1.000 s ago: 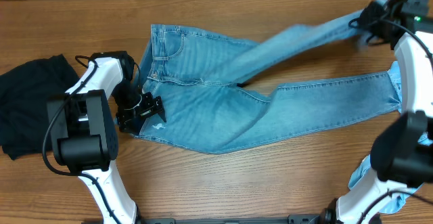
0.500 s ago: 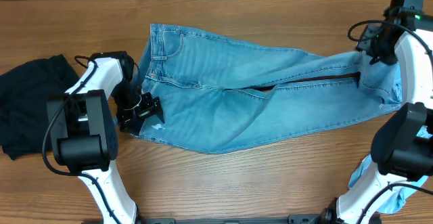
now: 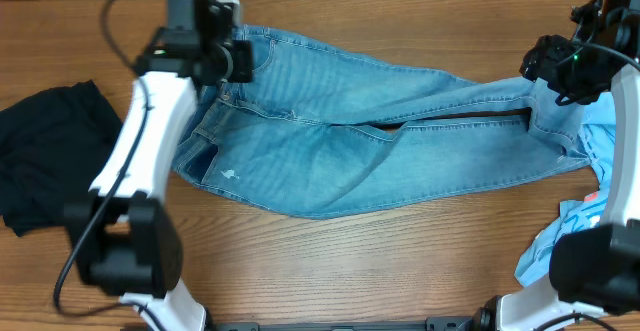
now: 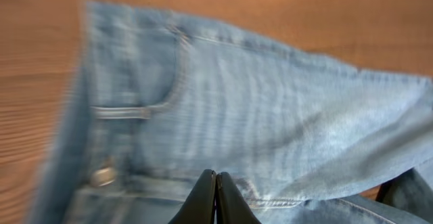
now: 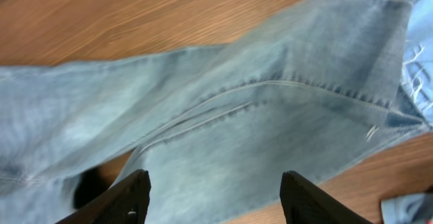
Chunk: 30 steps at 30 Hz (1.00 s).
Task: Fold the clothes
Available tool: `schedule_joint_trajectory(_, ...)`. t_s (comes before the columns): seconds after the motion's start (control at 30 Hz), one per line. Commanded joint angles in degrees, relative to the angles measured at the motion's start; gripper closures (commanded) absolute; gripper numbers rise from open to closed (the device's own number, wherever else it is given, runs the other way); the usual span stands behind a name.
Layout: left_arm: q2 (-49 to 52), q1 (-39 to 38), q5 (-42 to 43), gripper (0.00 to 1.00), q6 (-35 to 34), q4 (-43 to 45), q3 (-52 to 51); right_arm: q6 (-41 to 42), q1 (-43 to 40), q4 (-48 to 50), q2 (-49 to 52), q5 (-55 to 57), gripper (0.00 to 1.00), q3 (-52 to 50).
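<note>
A pair of light blue jeans point(image 3: 340, 141) lies across the wooden table, waistband to the left, both legs stretched side by side to the right. My left gripper point(image 3: 235, 59) hovers over the far part of the waistband near a pocket point(image 4: 135, 75). It is shut point(image 4: 216, 176), and no cloth shows between its fingers. My right gripper point(image 3: 560, 71) stands open above the leg ends. Denim point(image 5: 237, 116) lies flat below its spread fingers point(image 5: 216, 183), which hold nothing.
A black garment point(image 3: 45, 151) lies bunched at the table's left edge. Pale blue cloth point(image 3: 603, 136) sits by the jeans' cuffs at the right, with more of it point(image 3: 565, 236) near the right arm's base.
My left arm swung from the near waistband corner up to the far waistband and shut. The right gripper let go of the upper leg, which now lies flat, and opened wider.
</note>
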Motion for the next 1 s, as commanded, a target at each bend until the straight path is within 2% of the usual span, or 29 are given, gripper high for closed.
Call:
schedule_joint_trajectory(0.0,9.4,-3.1,4.9,0.96,-2.2,0.4,-0.2,-0.6,1.3,-2.8,-0.6,-1.3,0.35,0.9)
schedule_joint_trajectory(0.17,20.0,-4.1,6.4,0.95,-3.5,-0.3,-0.2,-0.6,2.7,-5.6,-0.6,-1.3,0.35,0.9)
schedule_joint_trajectory(0.27,21.9,-2.2,0.3,0.95,-8.0,-1.4,-0.2,-0.6,2.8,-5.9,-0.6,-1.3,0.35,0.9)
schedule_joint_trajectory(0.37,22.4,0.1,-2.0,0.89,-9.1,-2.6,-0.2,-0.6,2.8,-6.3,-0.6,-1.3,0.35,0.9)
schedule_joint_trajectory(0.53,23.8,10.4,-4.0,0.84,-15.8,-6.6,-0.3,-0.6,2.8,-6.8,-0.6,-1.3,0.34,0.9)
schedule_joint_trajectory(0.67,23.8,19.6,-1.8,0.80,-16.3,-10.4,-0.3,-0.6,2.8,-5.9,-0.5,-1.2,0.28,0.9)
schedule_joint_trajectory(0.73,23.8,22.6,4.3,0.74,-13.5,-11.8,-0.3,-0.6,2.8,-3.6,0.2,-0.6,0.23,-0.2)
schedule_joint_trajectory(0.87,23.8,21.9,5.2,0.60,-10.2,-14.8,-0.3,-0.7,2.4,2.4,3.5,-0.1,0.15,-1.9)
schedule_joint_trajectory(0.93,23.8,20.3,5.2,0.46,-9.9,-15.8,-0.3,-0.6,1.8,6.8,7.1,2.3,0.14,-3.2)
schedule_joint_trajectory(0.97,23.8,19.4,5.2,0.42,-8.8,-16.1,-0.3,-0.6,1.5,8.3,9.7,1.4,0.14,-3.7)
